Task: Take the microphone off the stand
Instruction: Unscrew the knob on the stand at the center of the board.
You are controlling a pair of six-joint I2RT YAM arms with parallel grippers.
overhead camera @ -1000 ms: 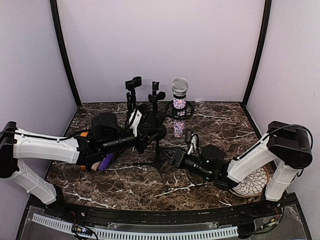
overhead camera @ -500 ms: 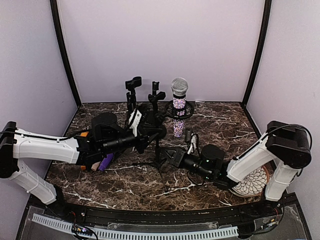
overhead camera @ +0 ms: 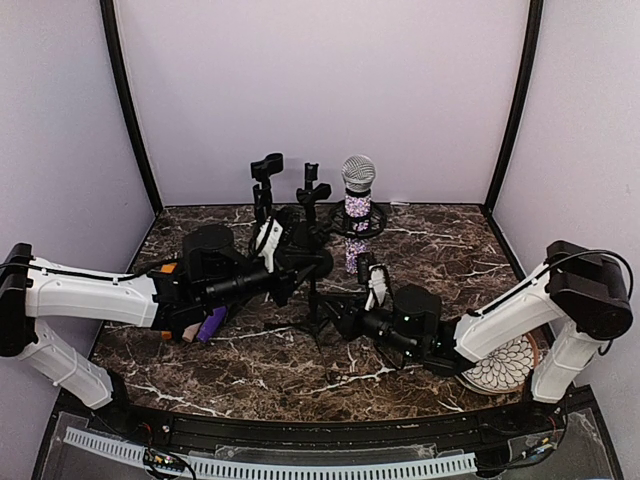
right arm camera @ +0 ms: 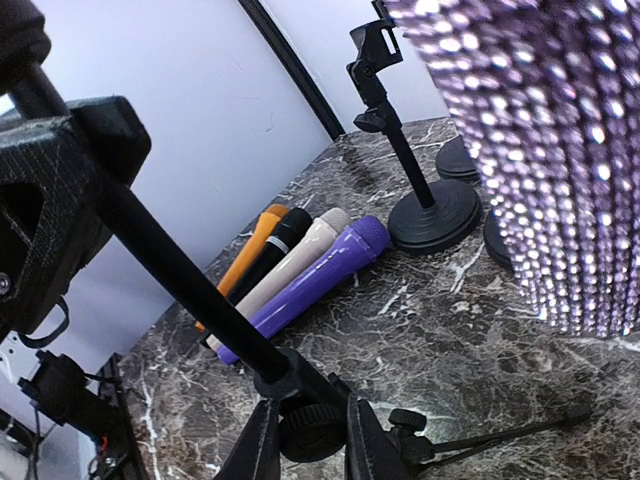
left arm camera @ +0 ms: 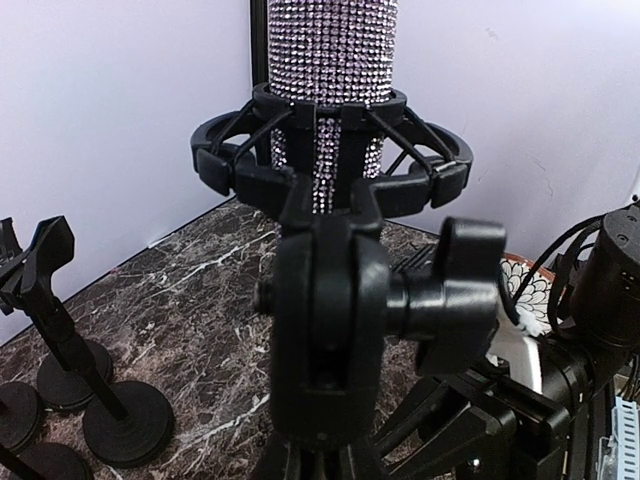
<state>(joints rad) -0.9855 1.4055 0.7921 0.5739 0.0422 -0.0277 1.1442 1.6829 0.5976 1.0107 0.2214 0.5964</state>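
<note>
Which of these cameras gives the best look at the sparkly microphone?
The top external view: the whole microphone shows there, upright, silver head on top. The left wrist view shows only its glittering body inside the ring mount; the right wrist view, just a blurred close-up.

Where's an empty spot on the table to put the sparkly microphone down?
Back right of the table, between the sparkly microphone and the right wall, is bare. So is the front middle, nearer than the tripod. Crowded: back left with small stands, left with lying microphones, front right with the plate.
</note>
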